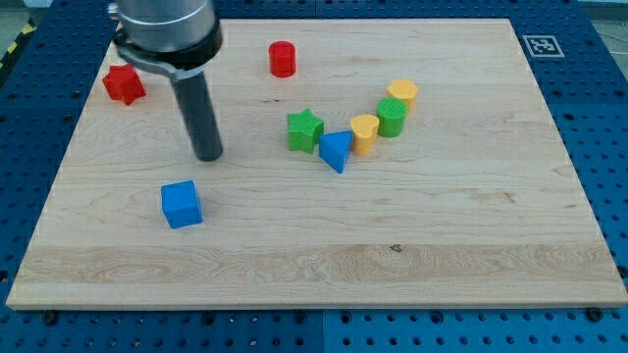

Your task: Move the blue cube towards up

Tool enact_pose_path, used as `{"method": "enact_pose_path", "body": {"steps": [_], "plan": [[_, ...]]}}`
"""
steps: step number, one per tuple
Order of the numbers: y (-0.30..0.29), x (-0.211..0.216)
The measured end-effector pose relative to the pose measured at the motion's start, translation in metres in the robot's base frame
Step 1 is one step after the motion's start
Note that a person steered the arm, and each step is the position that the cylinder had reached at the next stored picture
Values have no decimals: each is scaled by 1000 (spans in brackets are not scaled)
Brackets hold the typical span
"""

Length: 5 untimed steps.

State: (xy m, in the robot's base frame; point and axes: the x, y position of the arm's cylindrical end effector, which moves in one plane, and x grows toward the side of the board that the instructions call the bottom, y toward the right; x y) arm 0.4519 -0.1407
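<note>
The blue cube (182,204) lies on the wooden board (442,245) at the lower left. My tip (208,155) stands on the board just above the cube and slightly to its right, a short gap apart from it. The rod rises from the tip to the arm's dark body at the view's top left.
A red star-shaped block (124,84) lies at the upper left, a red cylinder (283,59) at the top centre. A cluster sits right of centre: green star (304,129), blue triangular block (336,150), yellow heart-shaped block, green cylinder (392,118), yellow hexagonal block.
</note>
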Motion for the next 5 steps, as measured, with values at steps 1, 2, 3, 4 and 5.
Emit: {"method": "enact_pose_path", "body": {"steps": [1, 2, 3, 4, 5], "plan": [[-26, 0], [-50, 1], [-55, 1], [-61, 15], [-70, 36]]}}
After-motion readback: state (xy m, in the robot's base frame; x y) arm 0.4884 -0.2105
